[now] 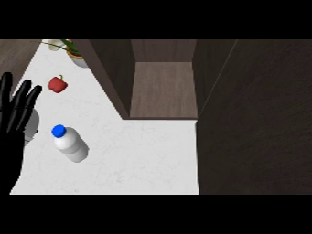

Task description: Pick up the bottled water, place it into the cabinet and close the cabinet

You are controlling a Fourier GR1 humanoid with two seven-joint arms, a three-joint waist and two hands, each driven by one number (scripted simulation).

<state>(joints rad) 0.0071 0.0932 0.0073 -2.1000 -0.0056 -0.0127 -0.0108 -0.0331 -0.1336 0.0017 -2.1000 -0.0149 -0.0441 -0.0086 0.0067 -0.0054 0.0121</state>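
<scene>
A: Hand first. Left hand (6, 125) at the left edge of the frame, fingers straight and spread, pointing up, holding nothing. Looks like it's held in the air near the bottle.

B: Right hand?

A: Not in the frame at all.

B: Bottle?

A: Bottled water (70, 144) lies on its side on the counter (145, 155) at lower left of centre, blue cap towards the pepper, just beside the left hand but apart from it, nothing touching it.

B: So progress?

A: I'd judge 0 of 3 steps done: not picked up, not in the cabinet, not closed. The cabinet (164, 87) at upper centre is open, its inside shelf bare as far as I can see (door looks like the dark panel filling the right side, can't be sure).

B: Surface?

A: White, faintly marbled counter. A red bell pepper (57, 84) sits at upper left, above the bottle and well apart from it. A potted plant (74, 52) at the top left corner, partly cut off.

B: Room?

A: Dark wood cabinetry top and right, a brownish strip at far upper left. Nothing else readable.
</scene>
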